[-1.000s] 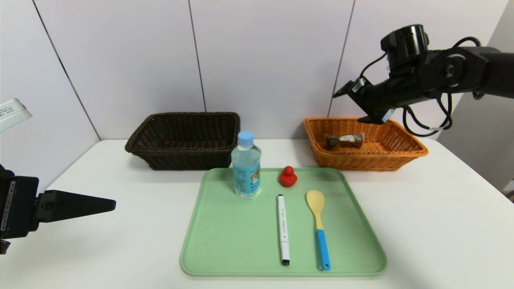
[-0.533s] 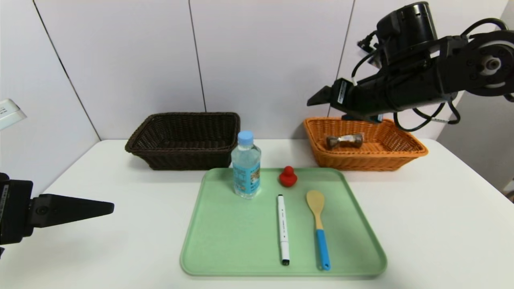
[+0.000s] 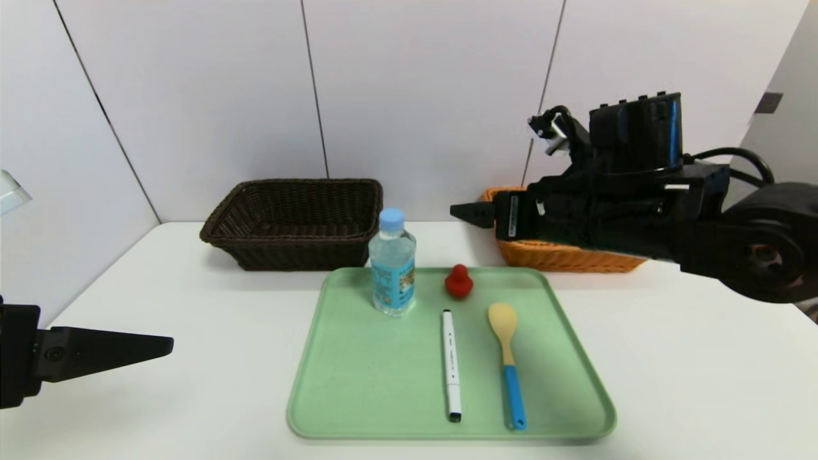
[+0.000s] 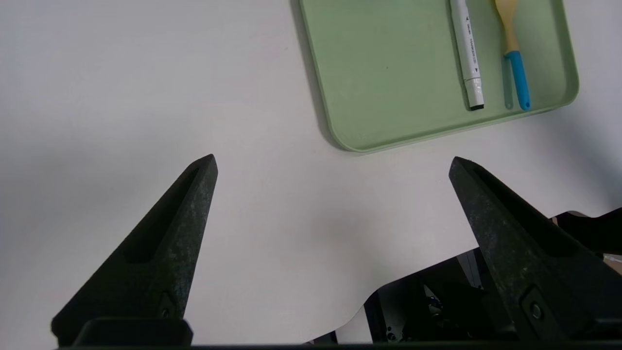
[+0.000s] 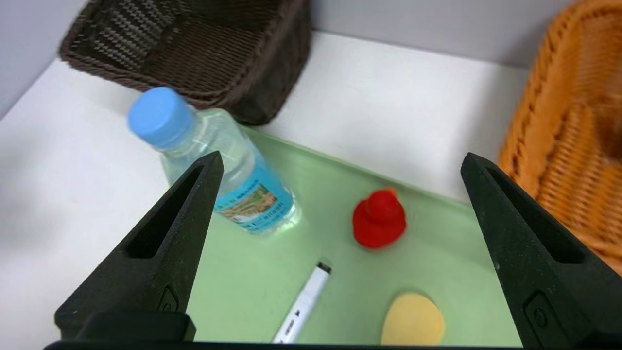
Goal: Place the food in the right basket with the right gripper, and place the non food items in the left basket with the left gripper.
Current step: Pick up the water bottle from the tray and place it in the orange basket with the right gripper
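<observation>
We find the right gripper (image 5: 340, 170) with its jaws spread wide and empty, hanging above the back of the green tray (image 3: 358, 390) and pointing toward the water bottle (image 3: 392, 262). The left gripper (image 4: 333, 165) is likewise wide open and holds nothing, parked over bare table (image 3: 160, 275) well to the tray's left.

On the tray we note the bottle standing upright at the back left, a red duck toy (image 3: 458, 281) just beside it, and a marker (image 3: 450, 364) and a spoon (image 3: 506, 358) lying side by side nearer the front. The brown basket (image 3: 294, 220) sits behind the tray to the left, the orange basket (image 3: 562, 255) to the right, largely hidden by the right arm.

We judge the bottle, which looks full, to be the heaviest item: smooth, round plastic, somewhat yielding, liable to tip. It is best gripped across the labelled body at mid-height. The marker and spoon are light, stiff and low-lying; each wants a pinch across its shaft near the middle.
</observation>
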You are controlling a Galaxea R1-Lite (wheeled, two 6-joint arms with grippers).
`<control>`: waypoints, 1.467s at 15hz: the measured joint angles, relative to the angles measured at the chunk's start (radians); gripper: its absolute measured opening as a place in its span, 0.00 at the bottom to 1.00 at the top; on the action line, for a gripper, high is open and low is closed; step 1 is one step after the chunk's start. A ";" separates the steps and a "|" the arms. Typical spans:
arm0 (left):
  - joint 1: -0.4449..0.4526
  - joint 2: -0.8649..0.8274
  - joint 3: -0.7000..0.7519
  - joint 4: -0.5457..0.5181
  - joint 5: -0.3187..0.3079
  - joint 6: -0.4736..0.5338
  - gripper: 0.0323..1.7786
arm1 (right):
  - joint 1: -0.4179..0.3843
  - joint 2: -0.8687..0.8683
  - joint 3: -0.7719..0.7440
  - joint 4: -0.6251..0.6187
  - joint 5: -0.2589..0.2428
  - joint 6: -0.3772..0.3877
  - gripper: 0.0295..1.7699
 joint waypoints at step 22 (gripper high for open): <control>-0.004 -0.002 0.011 0.000 -0.001 0.004 0.95 | 0.088 0.097 0.476 -0.767 0.211 -0.148 0.96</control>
